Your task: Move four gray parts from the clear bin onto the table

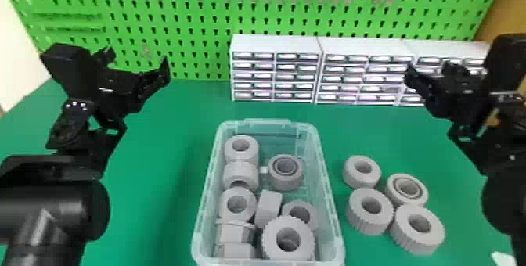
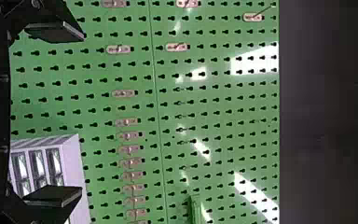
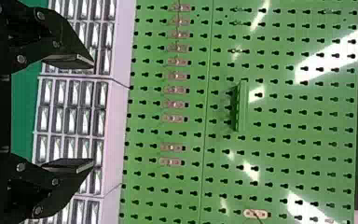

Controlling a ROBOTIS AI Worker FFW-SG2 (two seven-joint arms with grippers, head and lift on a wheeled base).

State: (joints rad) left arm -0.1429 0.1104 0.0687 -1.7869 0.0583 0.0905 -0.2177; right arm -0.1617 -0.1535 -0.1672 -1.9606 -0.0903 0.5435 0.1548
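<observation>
From where I stand, four thick gray ring-shaped parts (image 1: 366, 222) sit on the green tabletop (image 1: 156, 148), just right of the clear plastic bin (image 1: 268, 122), their holes facing up. That looks like the full count, so I'd guess the next move is no grasp, only keeping clear. What matters is that the ring group lies nearer than the black right gripper (image 1: 429, 69) and a bit to its left, which makes the right arm the closer one. The black left gripper (image 1: 137, 58) hangs left of the bin and beyond it. The left has its fingers spread wide, the right only partly, with nothing in either.
</observation>
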